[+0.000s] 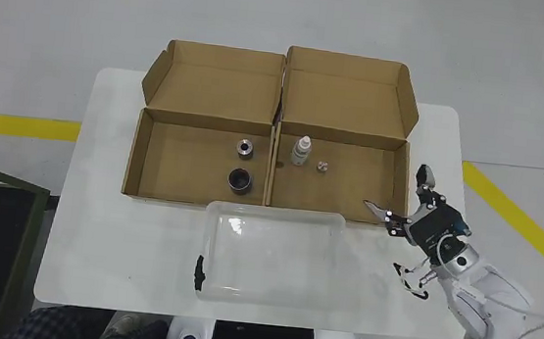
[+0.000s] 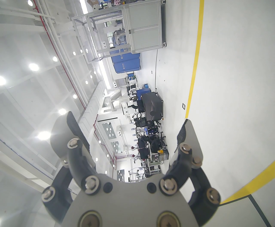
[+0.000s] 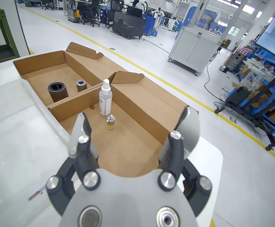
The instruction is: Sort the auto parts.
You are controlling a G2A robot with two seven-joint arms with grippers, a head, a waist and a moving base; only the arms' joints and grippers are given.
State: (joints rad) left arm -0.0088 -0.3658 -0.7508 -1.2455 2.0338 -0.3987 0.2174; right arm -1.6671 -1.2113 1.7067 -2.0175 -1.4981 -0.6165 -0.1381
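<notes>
Top view places our right pincer (image 1: pixel 400 194) over the counter (image 1: pixel 97 251), just beside the near right corner of the right-hand cardboard box (image 1: pixel 359 188). Its fingers are spread wide and hold nothing. Our left pincer (image 2: pixel 129 120) is likewise spread and bare, aimed out at the hall.

In the right-hand box stand a white spray bottle (image 3: pixel 105 101) and, just beside it, a small metal fitting (image 3: pixel 110 123). In the left-hand box (image 1: pixel 174 160) stand a wide dark sleeve (image 3: pixel 57 92) and a smaller steel bushing (image 3: pixel 81 85), near each other but apart. On the clear tray (image 1: pixel 272 268) in front of both boxes we make out a small dark bit (image 1: pixel 199 273) at its left rim, too small to identify.

With four parts standing in the boxes, we judge the sorting near its end and both arms free for another pick. If that dark bit is a part, the next move calls for a reach to the tray's far left rim, a low approach and a narrow pinch that does not nudge the tray.
</notes>
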